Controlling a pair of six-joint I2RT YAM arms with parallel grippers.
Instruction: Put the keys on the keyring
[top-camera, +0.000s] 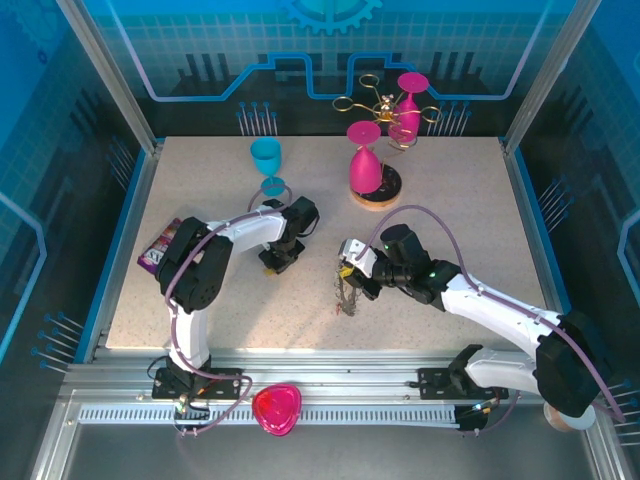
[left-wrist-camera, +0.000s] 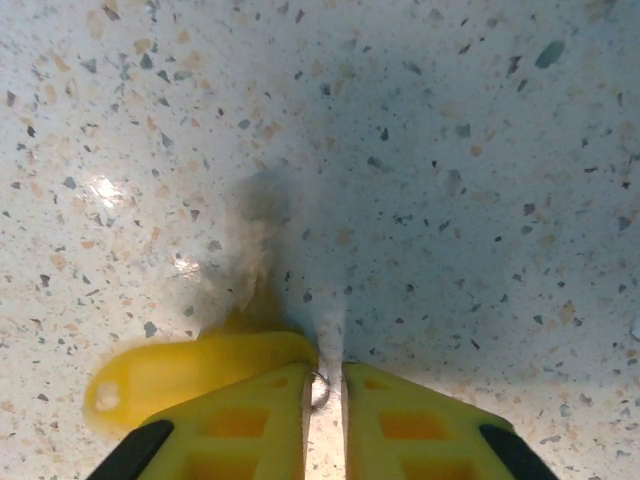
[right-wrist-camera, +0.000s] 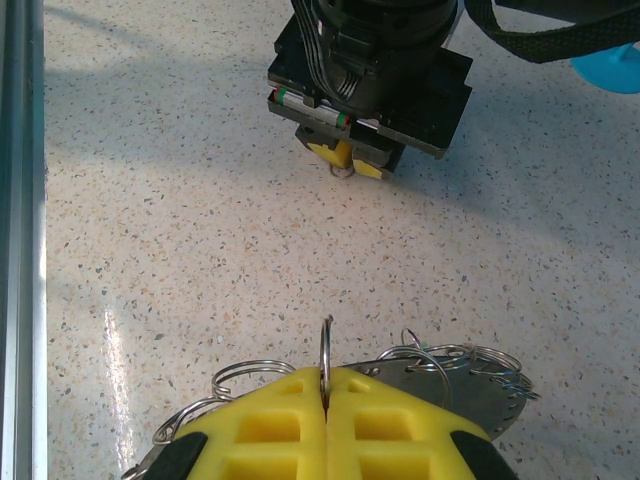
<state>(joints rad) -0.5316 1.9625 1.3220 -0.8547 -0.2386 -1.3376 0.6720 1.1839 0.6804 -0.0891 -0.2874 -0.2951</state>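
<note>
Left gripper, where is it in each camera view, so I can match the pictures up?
Top external: left gripper left of centre, pointing down.
Left wrist: the gripper at bottom centre, closing on a small metal piece.
Right wrist: top centre, beyond the keyring.
Shared landmark: the speckled tabletop.

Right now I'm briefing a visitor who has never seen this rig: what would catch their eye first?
The right end effector pinching a wire loop of the grey keyring, mid-table. Opposite it, the left end effector is closing on the ring of a yellow key tag. Behind, pink goblets by a gold wire stand.
</note>
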